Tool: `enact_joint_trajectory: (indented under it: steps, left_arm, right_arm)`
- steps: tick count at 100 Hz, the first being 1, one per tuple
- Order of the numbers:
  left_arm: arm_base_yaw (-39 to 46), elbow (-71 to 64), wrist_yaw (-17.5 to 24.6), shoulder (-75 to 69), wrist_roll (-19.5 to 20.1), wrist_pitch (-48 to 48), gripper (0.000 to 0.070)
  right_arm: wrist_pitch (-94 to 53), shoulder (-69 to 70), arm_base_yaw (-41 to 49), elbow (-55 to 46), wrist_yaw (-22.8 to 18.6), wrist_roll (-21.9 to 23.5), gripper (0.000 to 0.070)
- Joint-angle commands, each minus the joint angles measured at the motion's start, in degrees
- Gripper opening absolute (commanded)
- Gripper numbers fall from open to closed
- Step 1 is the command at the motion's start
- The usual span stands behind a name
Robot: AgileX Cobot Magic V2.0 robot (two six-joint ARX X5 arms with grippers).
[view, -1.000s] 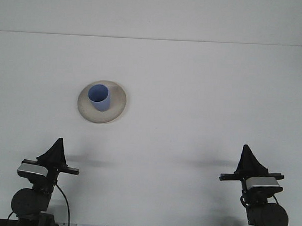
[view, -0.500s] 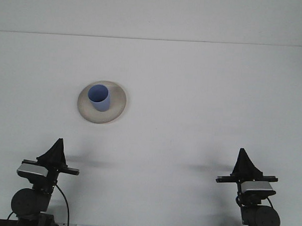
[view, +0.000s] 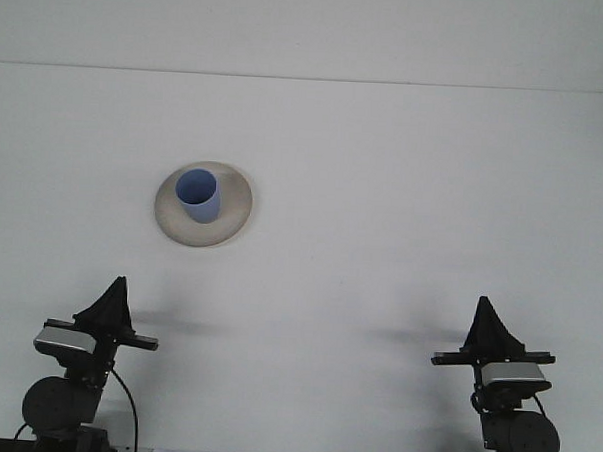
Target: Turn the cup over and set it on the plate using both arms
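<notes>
A blue cup (view: 198, 195) stands upright, mouth up, on a round beige plate (view: 234, 205) left of centre on the white table. My left gripper (view: 112, 297) sits near the front left edge, well below the plate, its black fingers together in a point and holding nothing. My right gripper (view: 488, 319) rests near the front right edge, far from the cup, its fingers likewise together and empty.
The white table (view: 403, 190) runs back to a pale wall (view: 310, 31). The arm bases and wrist cameras stand at the front corners.
The right arm drew back and slightly left toward the front edge between the earliest frame and half a second ago. It has held still since. Left arm, cup and plate have not moved.
</notes>
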Motion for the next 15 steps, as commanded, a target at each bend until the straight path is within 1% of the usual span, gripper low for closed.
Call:
enact_joint_trajectory:
  steps: [1, 15]
  left_arm:
    - [0.0, -1.0, 0.2, -0.1, 0.9, 0.8, 0.0013]
    - [0.0, -1.0, 0.2, -0.1, 0.9, 0.8, 0.0013]
  right_arm:
    - [0.5, 0.0, 0.0, -0.1, 0.0, 0.5, 0.0000]
    - [0.5, 0.0, 0.0, -0.1, 0.0, 0.5, 0.0000]
